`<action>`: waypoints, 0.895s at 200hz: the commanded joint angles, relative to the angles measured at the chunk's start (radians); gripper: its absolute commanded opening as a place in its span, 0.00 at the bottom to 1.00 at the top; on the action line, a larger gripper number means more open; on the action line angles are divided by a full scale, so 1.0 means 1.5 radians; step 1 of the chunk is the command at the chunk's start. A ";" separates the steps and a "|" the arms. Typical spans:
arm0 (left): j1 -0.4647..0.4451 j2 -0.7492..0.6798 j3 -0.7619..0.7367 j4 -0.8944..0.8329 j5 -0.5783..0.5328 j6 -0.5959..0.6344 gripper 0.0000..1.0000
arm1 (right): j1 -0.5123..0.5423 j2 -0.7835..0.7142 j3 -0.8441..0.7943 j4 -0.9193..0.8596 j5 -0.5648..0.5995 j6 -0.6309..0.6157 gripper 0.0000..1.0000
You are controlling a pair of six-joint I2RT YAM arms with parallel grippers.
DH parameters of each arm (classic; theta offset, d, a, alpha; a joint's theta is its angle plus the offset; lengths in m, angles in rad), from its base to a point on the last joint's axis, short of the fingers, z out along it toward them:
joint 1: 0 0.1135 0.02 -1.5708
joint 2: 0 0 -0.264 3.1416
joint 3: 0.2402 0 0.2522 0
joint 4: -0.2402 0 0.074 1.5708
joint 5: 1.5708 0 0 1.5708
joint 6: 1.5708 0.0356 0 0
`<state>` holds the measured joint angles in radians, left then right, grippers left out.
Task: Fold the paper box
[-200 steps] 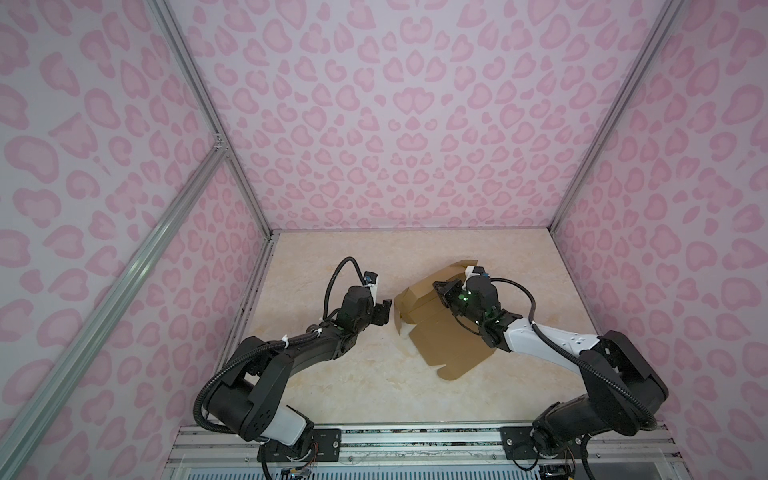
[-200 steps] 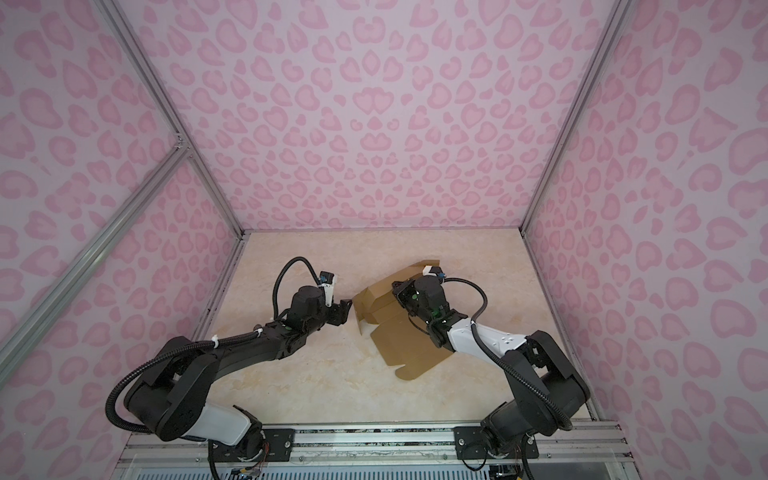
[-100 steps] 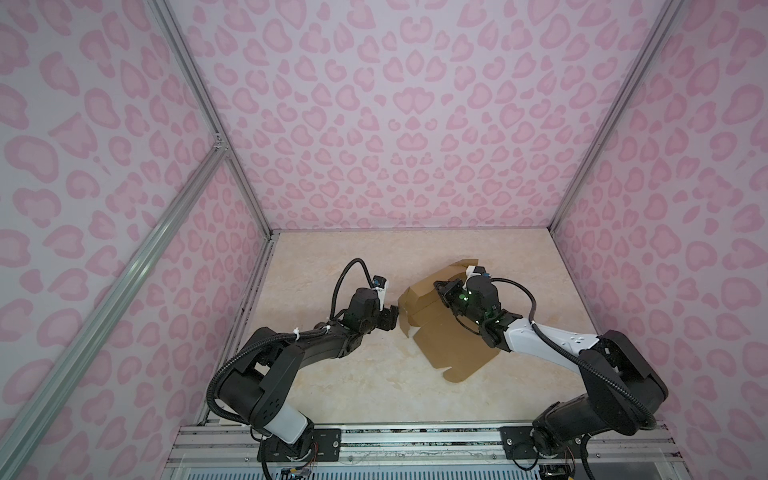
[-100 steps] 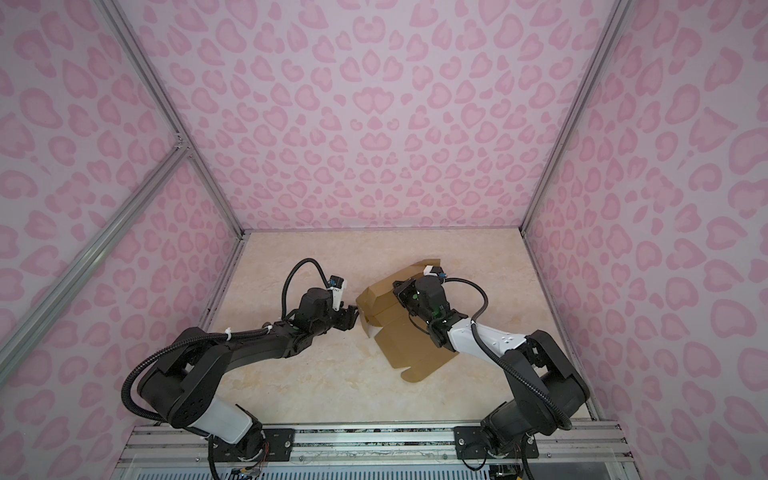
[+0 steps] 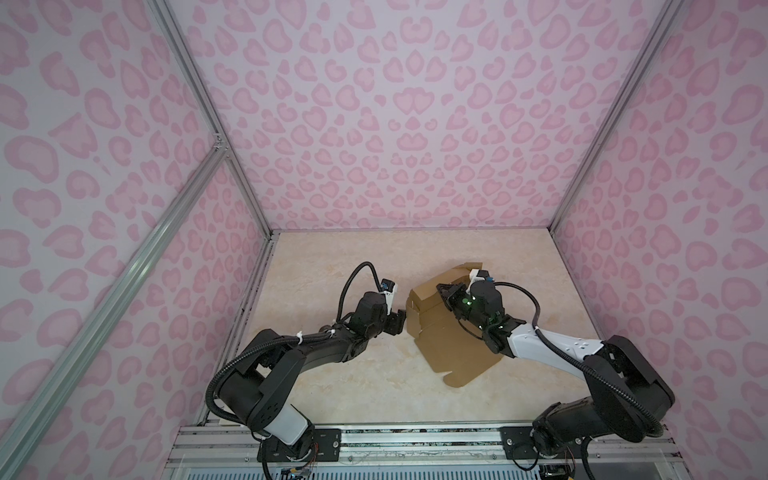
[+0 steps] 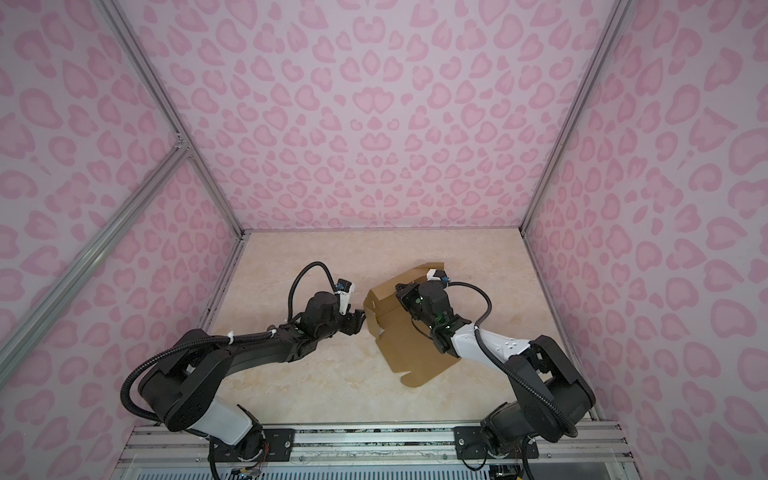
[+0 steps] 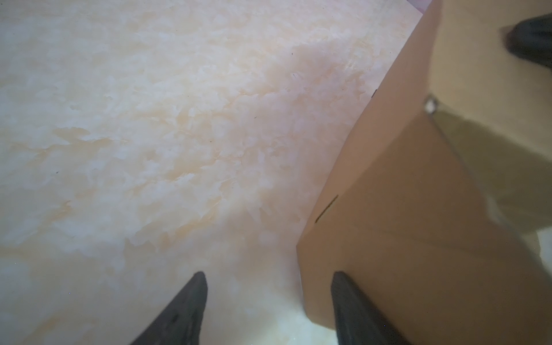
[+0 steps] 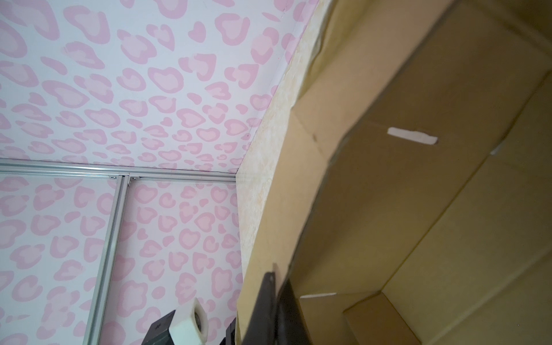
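**Nearer the box than a second ago**

Shows a clear advance by the left gripper (image 5: 399, 323) toward the paper box (image 5: 453, 345). Puts it now just beside the box's 9 o'clock edge, jaws spread and empty, possibly brushing cardboard; too close in the left wrist view to say.

Finds the right gripper (image 5: 443, 291) where it was, pinched tight on a raised cardboard wall at the box's 12 o'clock end.

Places the box a little toward 3 o'clock from the middle of the table (image 5: 332, 266), half erected: far end lifted, near flap flat toward 5 o'clock.

Reads as the wall-raising step, midway through the fold.

Calls next for slipping the open jaws over the 9 o'clock side flap and tipping it upright, with the far wall held steady.

Counts one box, two grippers, one table.
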<state>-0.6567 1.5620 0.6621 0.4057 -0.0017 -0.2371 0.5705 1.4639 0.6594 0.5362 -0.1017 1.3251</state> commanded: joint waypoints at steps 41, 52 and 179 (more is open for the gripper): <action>-0.035 -0.030 -0.020 0.028 -0.039 0.004 0.69 | 0.001 -0.005 -0.016 -0.009 0.018 -0.003 0.00; -0.037 -0.029 -0.023 0.031 -0.034 0.005 0.69 | 0.002 -0.005 -0.016 -0.011 0.018 -0.003 0.00; -0.054 -0.062 -0.059 0.079 0.011 0.012 0.69 | 0.000 -0.010 -0.016 -0.020 0.023 -0.001 0.00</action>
<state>-0.7376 1.4818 0.5758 0.4686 -0.0071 -0.2314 0.5701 1.4487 0.6430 0.5468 -0.0814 1.3251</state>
